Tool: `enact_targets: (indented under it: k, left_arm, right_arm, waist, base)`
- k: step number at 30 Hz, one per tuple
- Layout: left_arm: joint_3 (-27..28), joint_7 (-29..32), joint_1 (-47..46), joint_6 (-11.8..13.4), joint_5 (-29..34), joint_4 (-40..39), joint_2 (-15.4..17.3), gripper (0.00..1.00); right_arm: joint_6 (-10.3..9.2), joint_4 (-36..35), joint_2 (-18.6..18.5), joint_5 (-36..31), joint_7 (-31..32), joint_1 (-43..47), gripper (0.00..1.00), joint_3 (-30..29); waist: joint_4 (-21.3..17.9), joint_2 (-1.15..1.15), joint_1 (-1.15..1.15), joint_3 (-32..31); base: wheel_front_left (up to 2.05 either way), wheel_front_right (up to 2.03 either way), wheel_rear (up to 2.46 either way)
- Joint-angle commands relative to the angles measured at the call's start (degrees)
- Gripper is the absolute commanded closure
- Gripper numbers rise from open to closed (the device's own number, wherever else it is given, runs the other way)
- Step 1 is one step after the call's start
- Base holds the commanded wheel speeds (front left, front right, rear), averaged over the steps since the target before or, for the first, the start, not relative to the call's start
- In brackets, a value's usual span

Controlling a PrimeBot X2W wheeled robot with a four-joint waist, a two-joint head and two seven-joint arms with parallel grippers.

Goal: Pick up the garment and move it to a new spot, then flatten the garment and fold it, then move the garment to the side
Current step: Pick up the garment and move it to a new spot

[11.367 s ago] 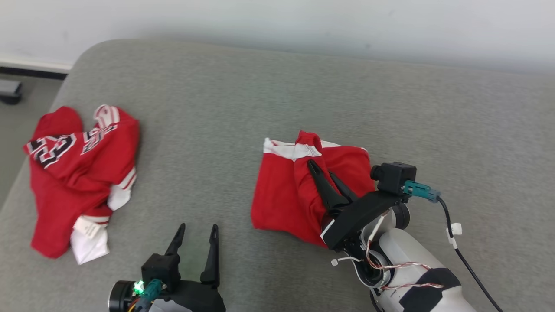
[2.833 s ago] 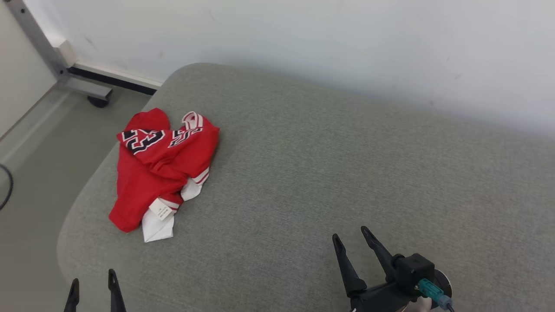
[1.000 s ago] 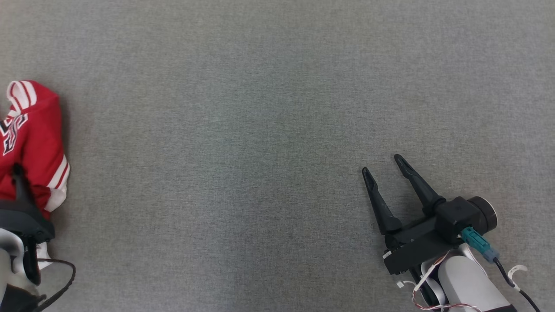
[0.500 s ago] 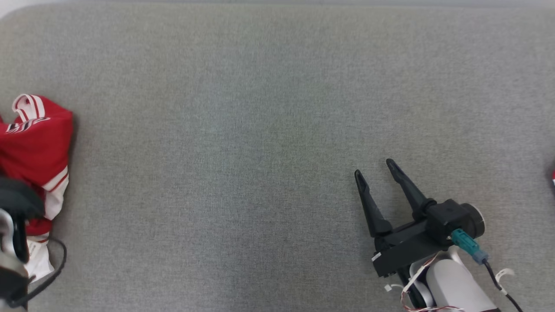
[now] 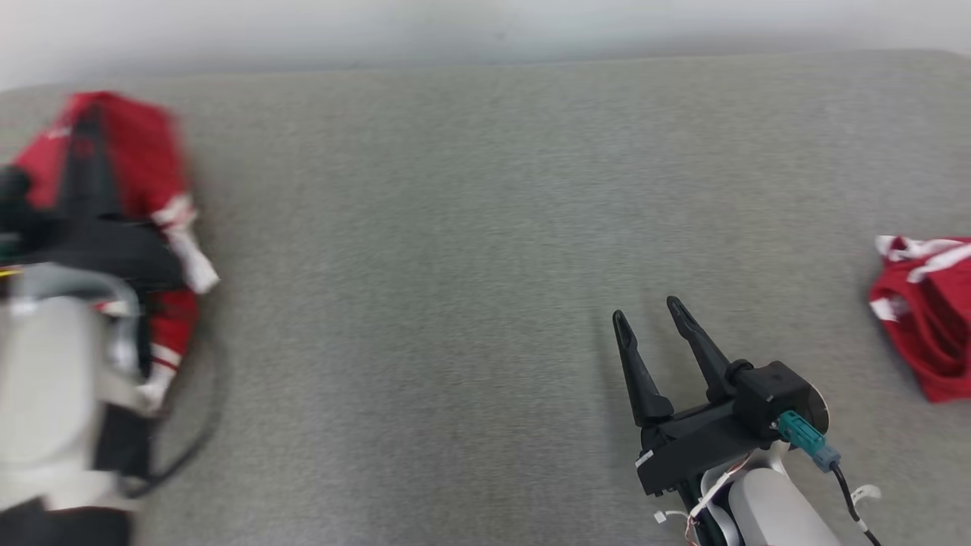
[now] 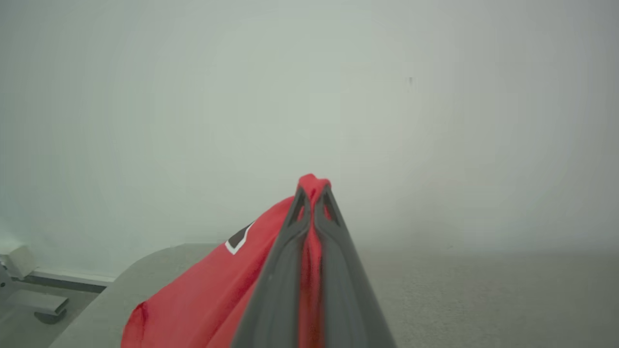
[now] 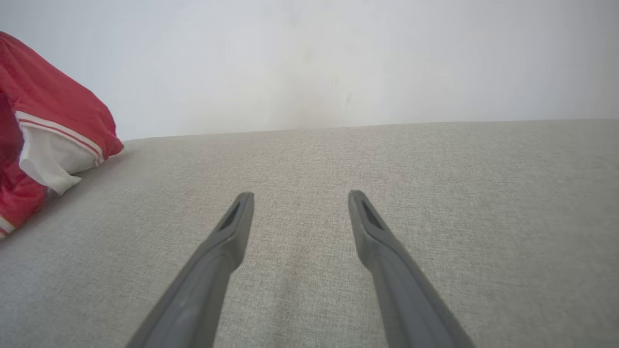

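1. Red jersey cloth with white, red-striped trim makes up the garment [image 5: 129,144], which is recorded at the left end of the bench [image 5: 455,265]. In the head view it is blurred.
2. The left gripper [image 5: 95,114] is located at that same left end of the bench, with its pale forearm [image 5: 45,379] below it in the head view.
3. In the left wrist view the fingers [image 6: 280,280] of the left gripper [image 6: 313,193] are seen pressed together on a fold of the garment [image 6: 208,299]. Red cloth is pinched along their length, and a small bunch stands out past the tips.
4. The remainder of the garment hangs from the fingers toward the bench's left end. A black patch edged in white is partly shown on it. Whether its lower edge rests on the bench [image 6: 459,299] cannot be told.
5. The right gripper [image 5: 645,308] is placed low over the bench's right half, toward the near edge. In the right wrist view its fingers are held apart at the right gripper [image 7: 301,195], with only the grey weave of the bench [image 7: 435,193] seen between them.
6. The garment's striped trim [image 7: 53,96] is noted toward the bench's left end in the right wrist view.
7. A second red piece [image 5: 929,318] with white trim lies crumpled at the bench's right end, partly cut off by the picture's edge.
8. A pale wall [image 5: 455,30] is recorded behind the bench's far edge.
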Motion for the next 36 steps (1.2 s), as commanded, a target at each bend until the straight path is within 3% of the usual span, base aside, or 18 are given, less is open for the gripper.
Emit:
enact_targets:
  k: [1,5,7,12,19,20,21,22,29,36]
  left_arm:
    - [-1.7,-0.2,0.4,-0.3,-0.9,-1.5,-2.6,1.0]
    - [-6.2,-0.2,1.7,-0.4,-2.5,-5.2,-7.8,1.0]
    - [-12.8,-0.2,2.6,-0.4,-4.7,-7.8,-10.4,1.0]
    - [-24.6,-0.2,4.2,-0.4,-9.8,-8.6,-11.7,1.0]
    - [-29.1,-0.2,6.9,-0.2,-14.8,-10.8,-11.8,1.0]
    - [-28.9,-0.2,7.8,0.3,-14.1,-11.2,-11.8,0.87]
    - [-28.5,-0.2,9.0,0.7,-14.0,-11.3,-11.8,0.54]
    - [-27.7,-0.2,9.9,1.2,-13.6,-11.4,-11.8,0.0]
    - [-18.1,-0.2,19.3,3.6,-7.2,-13.7,-10.8,0.0]
    - [-6.6,-0.2,31.3,3.6,-1.9,-19.5,-10.2,0.0]
  right_arm:
    - [-0.13,0.2,0.6,0.4,0.0,0.9,0.0,-0.5]
    - [-0.13,0.5,1.4,0.3,0.0,1.1,0.0,-1.3]
    - [-0.13,0.6,1.8,0.2,0.0,1.4,0.0,-2.0]
    - [-0.13,0.8,2.4,-0.2,0.0,2.2,0.0,-2.7]
    - [-0.13,0.9,2.9,-0.2,0.0,2.6,0.0,-2.9]
    - [-0.13,1.0,3.0,-0.2,0.0,2.7,0.0,-3.0]
    - [-0.13,1.0,3.1,-0.2,0.0,2.8,0.0,-3.1]
    - [-0.13,1.1,3.2,-0.3,0.0,2.9,0.0,-3.1]
    - [-0.13,1.3,3.6,-0.3,0.0,3.4,0.0,-3.8]
    - [-0.13,1.2,3.7,-0.2,0.0,4.1,0.0,-4.0]
  waist:
    - [-3.3,0.0,0.01,-1.9]
    - [-6.3,0.0,0.01,-2.7]
    - [-8.2,0.0,0.01,-3.0]
    - [-10.6,0.0,0.01,-4.1]
    - [-12.5,0.0,0.01,-4.9]
    - [-12.5,0.0,0.01,-5.0]
    - [-12.6,0.0,0.01,-5.1]
    - [-12.6,0.0,0.01,-5.2]
    - [-11.9,0.0,0.01,-6.5]
    - [-10.7,0.0,0.01,-8.6]
  base:
    - [0.0,0.0,0.0]
    - [0.0,0.0,0.0]
    - [0.0,0.0,0.0]
    - [0.0,0.0,0.0]
    - [0.0,0.0,0.0]
    - [0.0,0.0,0.0]
    - [0.0,0.0,0.0]
    - [0.0,0.0,0.0]
    - [0.0,0.0,0.0]
    - [0.0,0.0,0.0]
